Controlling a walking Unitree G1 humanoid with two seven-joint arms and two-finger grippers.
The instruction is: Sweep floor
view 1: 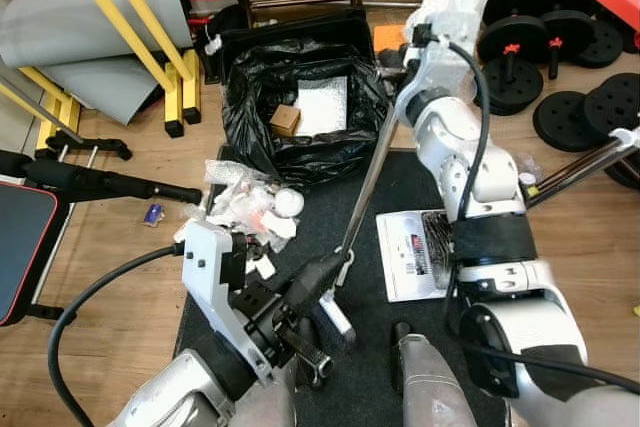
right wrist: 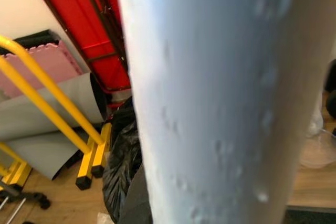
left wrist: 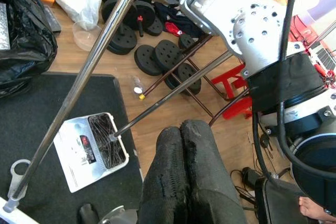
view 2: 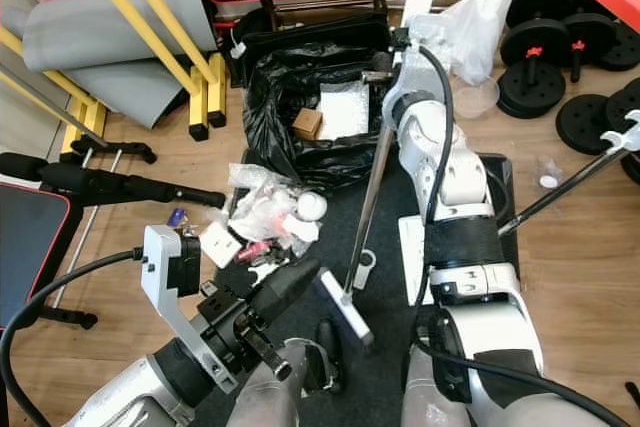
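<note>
Long broom handle (view 1: 368, 179) slants from the right gripper (view 1: 425, 42), fingers hidden, down to the left gripper (view 1: 315, 277), whose fingers press together low beside it; litter pile (view 1: 250, 209) lies just left

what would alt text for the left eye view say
Seen from the robot's head, the right gripper holds the upper end of a long metal broom handle that slants down over a black mat. A pile of crumpled litter lies before an open black rubbish bag. The left gripper sits low, near the handle's lower end.

Both head eyes look steeply down, sharing the black bin bag (view 1: 300, 107) — wrist cameras sit close.
</note>
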